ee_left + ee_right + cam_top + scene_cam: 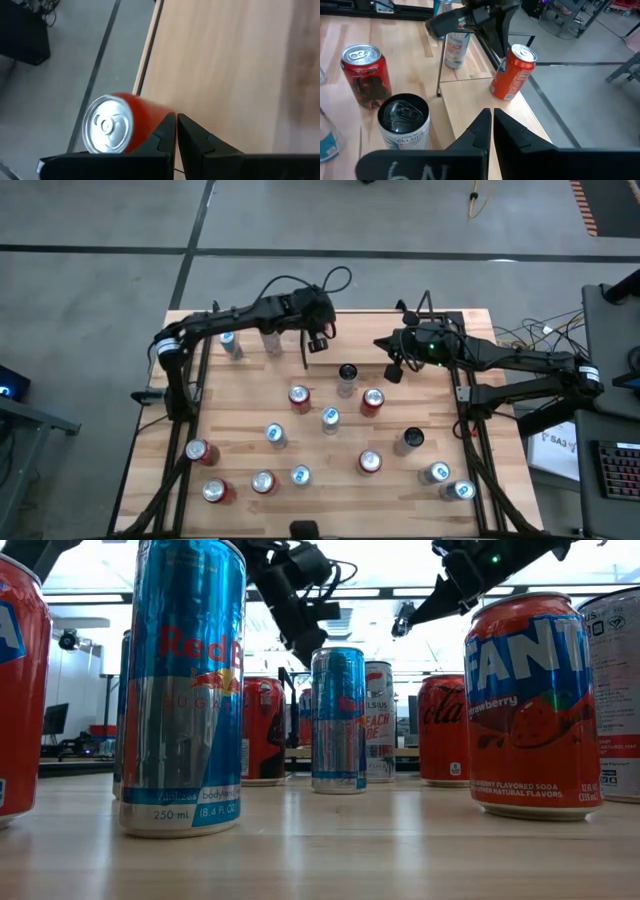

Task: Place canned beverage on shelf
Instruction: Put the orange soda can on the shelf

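Orange soda can (514,73) stood upright on the shelf (470,97), just beside the closed, empty left pincer (176,131); right pincer (491,127) closed nearby.

Two dark, slim-linked arms with pale bands near the shoulder joints, looping black cables over the left wrist, a small green light on the right wrist, each ending in a gripper, left gripper (176,131) and right gripper (491,126), of two tapered matte-black fingers.
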`<state>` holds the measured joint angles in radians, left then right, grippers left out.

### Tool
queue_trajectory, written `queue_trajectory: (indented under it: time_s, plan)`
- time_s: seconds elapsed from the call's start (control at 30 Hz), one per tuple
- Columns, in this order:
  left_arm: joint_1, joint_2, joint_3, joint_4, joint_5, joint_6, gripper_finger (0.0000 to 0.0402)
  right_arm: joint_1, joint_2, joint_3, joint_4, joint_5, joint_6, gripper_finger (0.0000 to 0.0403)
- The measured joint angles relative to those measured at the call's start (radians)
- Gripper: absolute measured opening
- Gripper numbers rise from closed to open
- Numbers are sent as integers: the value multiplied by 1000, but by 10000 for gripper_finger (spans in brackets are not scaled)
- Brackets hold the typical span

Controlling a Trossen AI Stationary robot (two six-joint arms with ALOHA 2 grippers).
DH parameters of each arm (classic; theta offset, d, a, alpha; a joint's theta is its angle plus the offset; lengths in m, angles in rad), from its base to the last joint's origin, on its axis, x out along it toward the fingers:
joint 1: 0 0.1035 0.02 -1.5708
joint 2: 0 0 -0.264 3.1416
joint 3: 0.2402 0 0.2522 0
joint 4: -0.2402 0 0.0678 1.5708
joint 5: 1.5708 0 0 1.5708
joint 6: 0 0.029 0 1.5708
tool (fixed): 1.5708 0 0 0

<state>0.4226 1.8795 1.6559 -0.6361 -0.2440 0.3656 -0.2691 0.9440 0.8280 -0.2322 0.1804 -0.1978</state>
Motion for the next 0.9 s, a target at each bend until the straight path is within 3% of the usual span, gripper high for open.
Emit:
queue_trajectory:
  time_s: [0.9]
  plan:
    - [45, 60, 0, 35, 0, -147, 0, 0, 3, 0, 3, 0, -2, 9]
